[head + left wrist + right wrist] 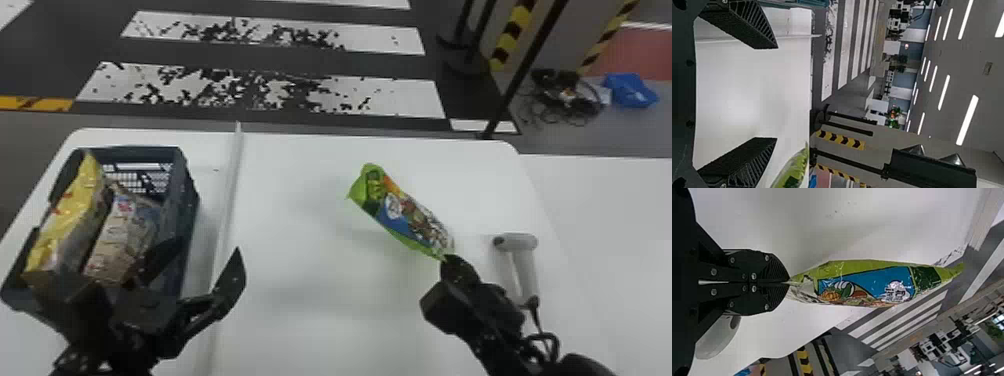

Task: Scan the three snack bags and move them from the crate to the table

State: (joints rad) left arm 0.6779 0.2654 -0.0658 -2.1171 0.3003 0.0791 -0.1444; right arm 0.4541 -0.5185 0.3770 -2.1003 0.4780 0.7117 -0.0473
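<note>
Our right claw point(447, 261) pinches one end of the green snack bag point(407, 215) over the white table point(310, 310). Near that claw, we see the scanner point(522, 242) lying down. Our left claw point(202, 256) is spread wide near the crate point(188, 212), which holds the yellow bag point(67, 220) and brown bag point(115, 240). Past both claws, we see white stripes point(372, 42) on the dark floor point(320, 62).

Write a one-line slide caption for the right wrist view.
The right end effector grips one end of a green snack bag above the white table.
</note>
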